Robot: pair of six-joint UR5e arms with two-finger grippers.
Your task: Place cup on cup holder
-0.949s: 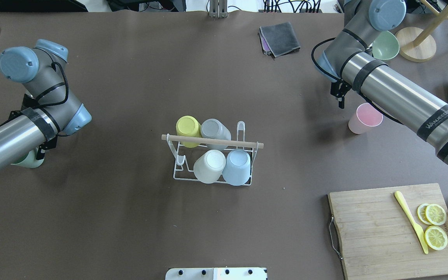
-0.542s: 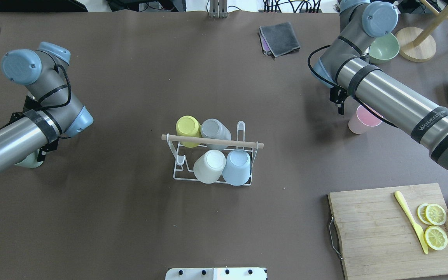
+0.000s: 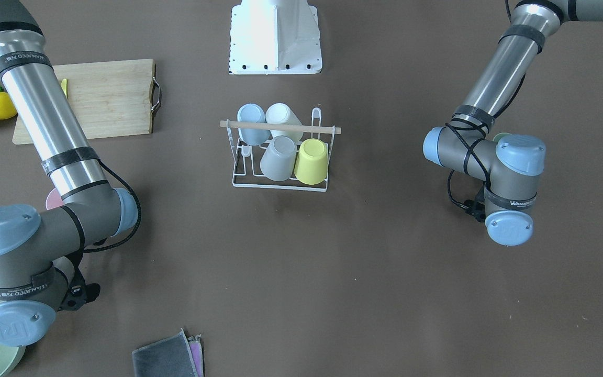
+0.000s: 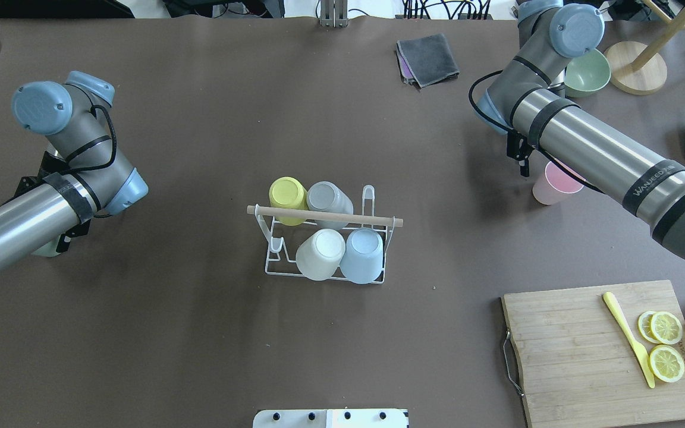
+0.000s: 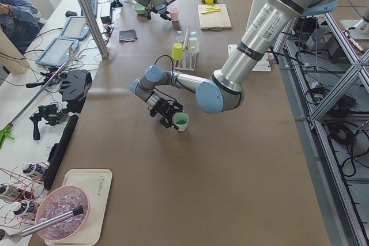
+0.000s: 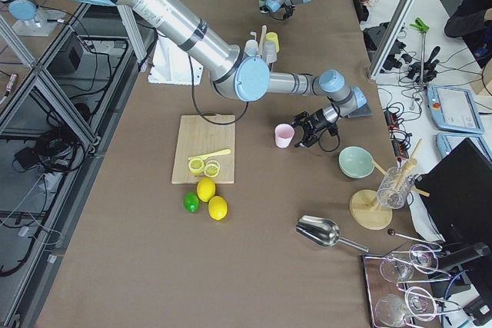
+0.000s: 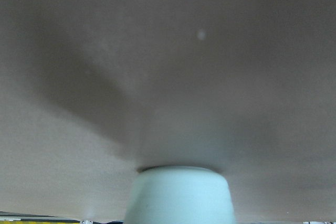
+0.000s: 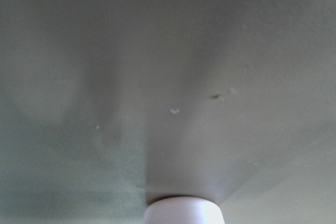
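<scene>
Cup holder stands upright at the middle of the worktop with four cups tipped bottom-up on its prongs. The yellow cup and grey cup are on the side away from the robot; the white cup and pale blue cup are on the near side. Two cups are off the holder. The pink cup stands mouth-up, well to the holder's right and partly under the right arm, with the right fingers just beside it at cup height. The mint cup stands mouth-up, well to the holder's left, with the left fingers just beside it. In both cases the fingers are apart, not clamped on the cup. Both wrist views are blurred, showing worktop and a cup edge at the bottom. Legible writing: a black strap on the right arm bears white lettering beginning "WAN" — the remainder is unclear. A burnt mark on the cutting board is unreadable; lemon slices and a yellow knife lie on the board.
</scene>
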